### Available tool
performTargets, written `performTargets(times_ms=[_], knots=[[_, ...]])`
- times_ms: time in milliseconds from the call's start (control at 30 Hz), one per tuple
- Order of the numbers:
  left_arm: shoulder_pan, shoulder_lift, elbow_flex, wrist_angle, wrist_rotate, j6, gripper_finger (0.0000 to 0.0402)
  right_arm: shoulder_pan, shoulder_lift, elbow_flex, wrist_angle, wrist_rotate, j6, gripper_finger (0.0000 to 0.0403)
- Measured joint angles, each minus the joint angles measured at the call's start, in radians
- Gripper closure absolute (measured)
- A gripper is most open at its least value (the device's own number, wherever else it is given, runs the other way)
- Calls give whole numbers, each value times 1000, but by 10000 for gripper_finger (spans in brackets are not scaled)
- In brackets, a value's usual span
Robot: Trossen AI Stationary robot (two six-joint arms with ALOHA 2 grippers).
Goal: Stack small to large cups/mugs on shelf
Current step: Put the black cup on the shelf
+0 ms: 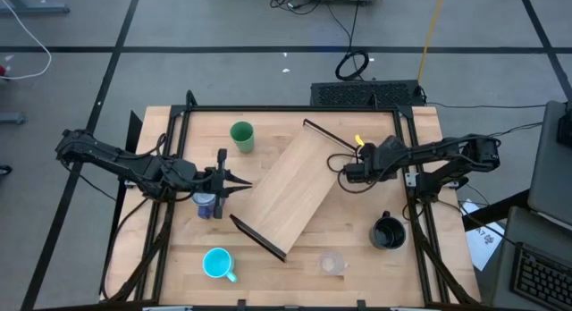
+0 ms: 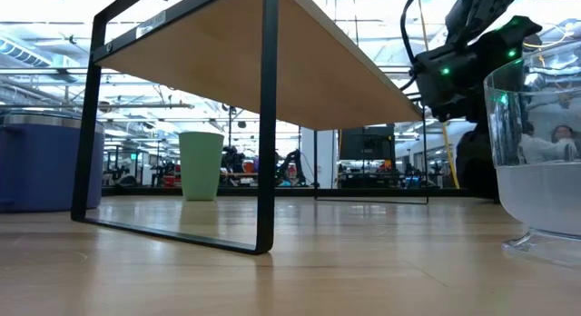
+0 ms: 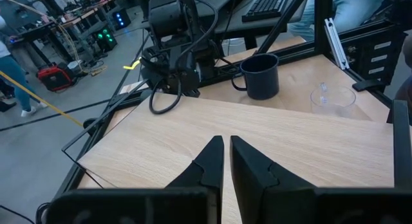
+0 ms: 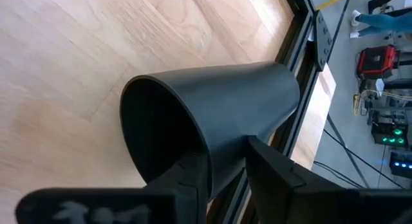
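The shelf [image 1: 297,188] stands on its dark end brackets in the middle of the table [image 1: 420,132], its long axis running diagonally from the near-left to the far-right.

The right gripper [image 4: 225,169] is clamped on the rim of the tall black cup [image 4: 212,114], one finger inside the wall and one outside. The cup lies tipped on its side, its mouth turned toward the wrist camera and its long axis running out over the pale wood toward the dark table frame. From above, the right arm reaches in from the right edge, its gripper at the shelf's far-right end.

The left gripper [image 3: 226,161], fingers nearly together and holding nothing, points across the shelf top toward the right arm. It sits at the shelf's left side, above the blue-purple mug [image 1: 206,205].

The green tumbler [image 1: 241,136] stands upright beyond the shelf. The cyan handled mug [image 1: 217,264] and tiny clear cup [image 1: 332,263] stand along the near edge, the wide black mug [image 1: 388,232] at the near right, all apart from one another.
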State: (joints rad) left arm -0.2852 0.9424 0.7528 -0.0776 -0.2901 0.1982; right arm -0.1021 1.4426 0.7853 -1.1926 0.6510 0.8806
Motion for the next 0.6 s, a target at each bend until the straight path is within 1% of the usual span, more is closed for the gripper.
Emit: performTargets(times_ms=[300, 600], knots=[[0, 0, 0, 0, 0, 0, 371, 23, -1, 1, -65, 14, 29, 365], [0, 0, 0, 6, 0, 3, 371, 39, 0, 30, -151, 2, 69, 379]])
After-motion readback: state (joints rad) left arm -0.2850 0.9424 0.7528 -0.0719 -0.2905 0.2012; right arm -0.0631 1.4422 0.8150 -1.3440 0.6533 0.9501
